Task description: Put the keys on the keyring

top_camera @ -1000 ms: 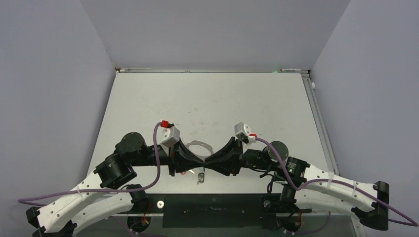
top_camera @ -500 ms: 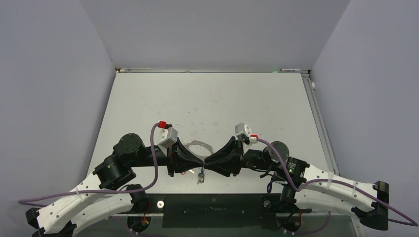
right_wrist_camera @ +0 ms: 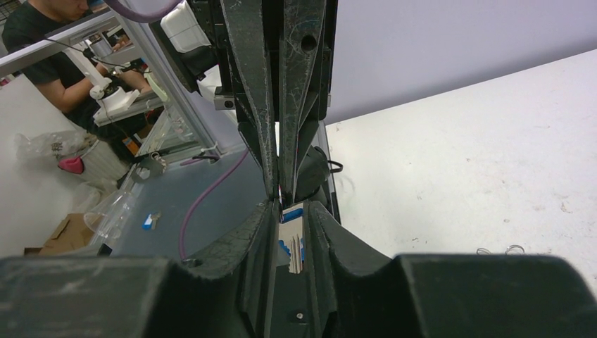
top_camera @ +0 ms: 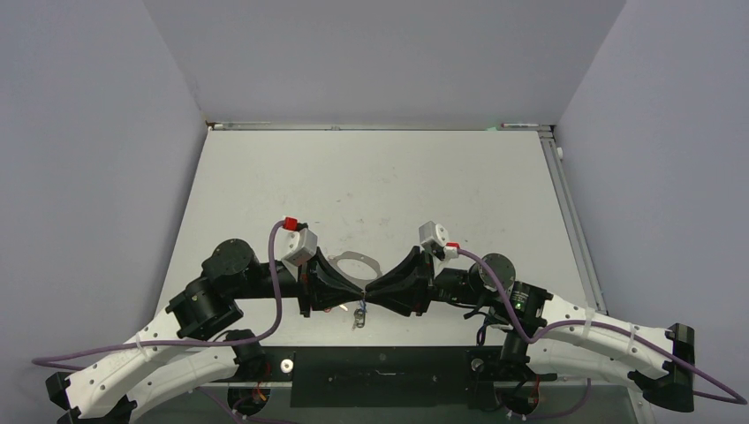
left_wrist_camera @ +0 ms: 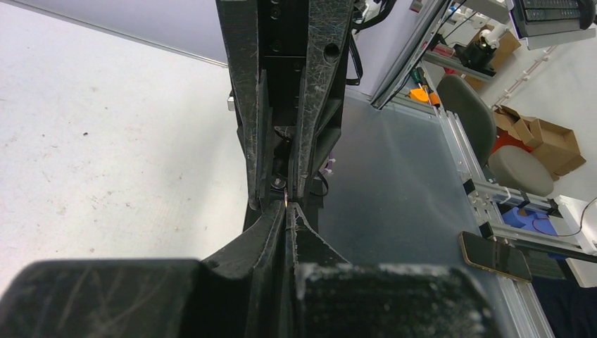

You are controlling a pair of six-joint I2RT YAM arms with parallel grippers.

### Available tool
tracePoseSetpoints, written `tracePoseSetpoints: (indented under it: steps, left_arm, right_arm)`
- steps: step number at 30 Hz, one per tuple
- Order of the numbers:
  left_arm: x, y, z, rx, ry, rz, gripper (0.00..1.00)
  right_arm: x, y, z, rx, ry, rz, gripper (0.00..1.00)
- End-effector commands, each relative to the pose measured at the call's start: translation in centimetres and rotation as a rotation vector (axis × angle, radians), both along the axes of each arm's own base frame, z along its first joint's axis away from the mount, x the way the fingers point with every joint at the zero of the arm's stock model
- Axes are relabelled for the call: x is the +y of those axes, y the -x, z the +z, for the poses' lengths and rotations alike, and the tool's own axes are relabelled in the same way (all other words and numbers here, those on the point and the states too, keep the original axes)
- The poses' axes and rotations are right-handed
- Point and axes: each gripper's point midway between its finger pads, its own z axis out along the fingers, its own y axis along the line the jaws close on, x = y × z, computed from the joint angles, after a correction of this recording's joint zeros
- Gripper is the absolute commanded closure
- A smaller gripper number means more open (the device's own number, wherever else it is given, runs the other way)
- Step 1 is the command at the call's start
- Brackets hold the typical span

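Top external: left gripper and right gripper meet tip to tip just nearside of the keyring.
The right one is still slightly open, the blue-tagged key showing between its fingers, and points toward the left one, which is clenched on something too small to tell.

White scuffed counter, flat grey keyring lying on it toward the near edge, tiny wire loops alongside
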Motion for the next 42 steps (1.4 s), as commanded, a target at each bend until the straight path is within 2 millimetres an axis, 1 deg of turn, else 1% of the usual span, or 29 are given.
tracePoseSetpoints:
  steps: [1,4,6,9,15,16,17,20,23,25,27,31,33,36,38,40,42]
  left_arm:
    - [-0.1,0.5,1.2,-0.023,0.046,-0.031,1.00]
    - [-0.1,0.6,1.2,-0.023,0.045,-0.039,1.00]
    - [-0.1,0.7,1.2,-0.022,0.045,-0.046,1.00]
    - [-0.1,0.8,1.2,-0.020,0.045,-0.051,1.00]
    - [-0.1,0.9,1.0,-0.019,0.042,-0.055,1.00]
    - [-0.1,0.8,1.0,-0.019,0.041,-0.048,0.96]
    - [0.0,0.7,0.9,-0.019,0.039,-0.043,0.90]
    - [0.1,0.6,0.9,-0.027,0.035,-0.030,0.56]
    - [0.2,0.3,0.8,-0.037,0.028,-0.011,0.33]
    - [0.3,0.0,0.7,-0.043,0.021,0.010,0.23]
    - [0.5,-0.6,0.3,-0.056,0.002,0.042,0.17]
    - [0.9,-2.6,-0.6,-0.086,-0.046,0.154,0.09]
    - [1.3,-4.5,-1.3,-0.096,-0.081,0.255,0.06]
    - [2.0,-7.2,-2.1,-0.126,-0.133,0.392,0.05]
    - [2.7,-9.2,-2.5,-0.160,-0.155,0.503,0.04]
    - [4.0,-11.7,-3.2,-0.198,-0.191,0.646,0.03]
    - [4.7,-13.7,-4.4,-0.279,-0.261,0.731,0.03]
  right_arm:
    - [0.1,0.3,1.4,-0.045,-0.054,0.019,0.80]
    - [0.2,0.3,1.4,-0.046,-0.052,0.020,0.82]
    - [0.4,0.2,1.3,-0.048,-0.047,0.020,0.86]
    - [0.5,0.3,1.1,-0.053,-0.042,0.029,0.94]
    - [0.3,0.5,1.0,-0.074,-0.051,0.035,0.95]
    - [0.3,0.4,0.9,-0.074,-0.051,0.027,0.95]
    - [0.2,0.4,0.9,-0.075,-0.052,0.023,0.95]
    - [0.1,0.0,0.4,-0.069,-0.042,-0.002,0.95]
    - [-0.3,-0.4,0.1,-0.066,-0.036,-0.031,0.95]
    - [-0.7,-1.0,-0.3,-0.061,-0.029,-0.074,0.95]
    - [-1.2,-1.9,-0.9,-0.054,-0.012,-0.130,0.95]
    - [-2.3,-3.3,-2.0,-0.045,0.023,-0.231,0.95]
    - [-3.0,-4.1,-2.5,-0.040,0.049,-0.284,0.95]
    - [-4.2,-5.5,-3.7,-0.027,0.095,-0.385,0.95]
    - [-5.2,-6.6,-4.5,-0.015,0.126,-0.464,0.95]
    - [-6.4,-7.8,-5.4,-0.002,0.159,-0.554,0.95]
    - [-7.4,-8.5,-6.3,0.008,0.192,-0.611,0.95]
